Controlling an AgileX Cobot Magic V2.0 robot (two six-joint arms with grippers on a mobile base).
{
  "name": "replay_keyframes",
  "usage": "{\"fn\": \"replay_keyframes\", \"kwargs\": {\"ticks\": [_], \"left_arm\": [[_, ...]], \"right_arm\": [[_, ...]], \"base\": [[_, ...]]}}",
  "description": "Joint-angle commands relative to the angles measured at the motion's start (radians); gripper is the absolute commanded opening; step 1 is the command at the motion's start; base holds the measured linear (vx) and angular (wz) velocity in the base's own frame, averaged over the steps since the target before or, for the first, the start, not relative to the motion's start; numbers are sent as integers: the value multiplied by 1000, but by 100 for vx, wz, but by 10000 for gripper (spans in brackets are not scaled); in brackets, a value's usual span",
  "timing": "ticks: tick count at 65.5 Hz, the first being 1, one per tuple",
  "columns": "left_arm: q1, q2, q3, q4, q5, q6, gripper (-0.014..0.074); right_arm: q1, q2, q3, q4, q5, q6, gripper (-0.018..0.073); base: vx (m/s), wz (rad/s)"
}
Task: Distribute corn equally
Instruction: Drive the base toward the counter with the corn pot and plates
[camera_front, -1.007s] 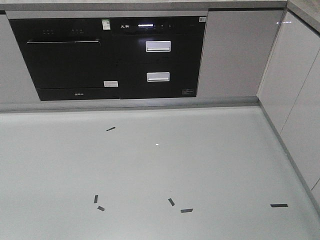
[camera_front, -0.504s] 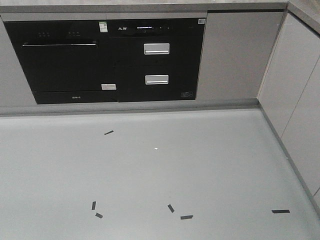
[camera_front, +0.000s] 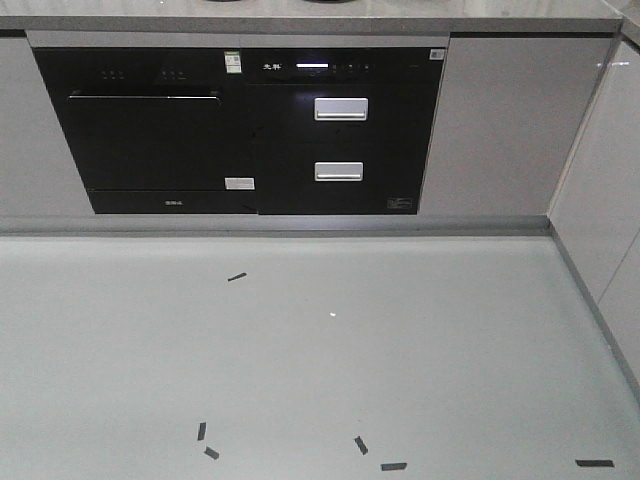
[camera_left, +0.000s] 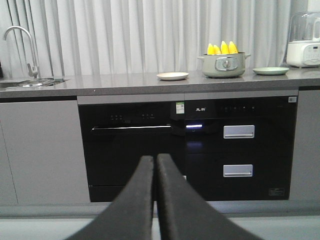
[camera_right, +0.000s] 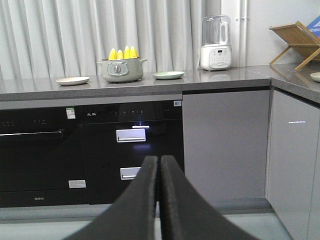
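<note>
Left gripper (camera_left: 155, 161): jaws pressed together, nothing between them; seen low in the left wrist view, pointing toward the kitchen units. Right gripper (camera_right: 159, 160): jaws likewise pressed together and holding nothing.

Floor (camera_front: 450, 350): pale grey; several short black tape marks (camera_front: 236, 277) scattered on it, most of them along the near edge of the front view.

Beyond the floor, a run of grey cabinets with two black built-in appliances (camera_left: 150, 145) side by side; the right-hand one has two silver drawer handles (camera_left: 238, 131), one above the other, and a lit strip on its panel.

Counter (camera_left: 125, 85): grey, running above the appliances and turning a corner at the far right.

On the counter, a grey-green two-handled pot (camera_left: 224, 66) above the right-hand appliance; the corn (camera_left: 222, 48) stands upright inside it, four yellow tips showing above the rim. A cream plate (camera_left: 172, 76) lies to the left of the pot and a green plate (camera_left: 270, 71) to the right, both apart from the pot; neither plate carries corn.

Further right, a white appliance with a clear top (camera_right: 215, 42); a wooden rack (camera_right: 295, 42) on the corner section; a curved tap (camera_left: 22, 45) at the far left.

Behind all, a pale pleated curtain (camera_left: 130, 35).
</note>
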Motion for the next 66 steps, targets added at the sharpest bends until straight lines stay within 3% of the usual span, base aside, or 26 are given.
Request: {"fn": "replay_keyframes", "kwargs": {"ticks": [1,66], "left_arm": [[-3,-16,13,-10,-70,-8,-6],[-3,-16,13,-10,-70,-8,-6]], "right_arm": [[0,-3,7,-9,-75,-7,-7],[0,-3,7,-9,-75,-7,-7]], "base": [[18,8],[19,0]]}}
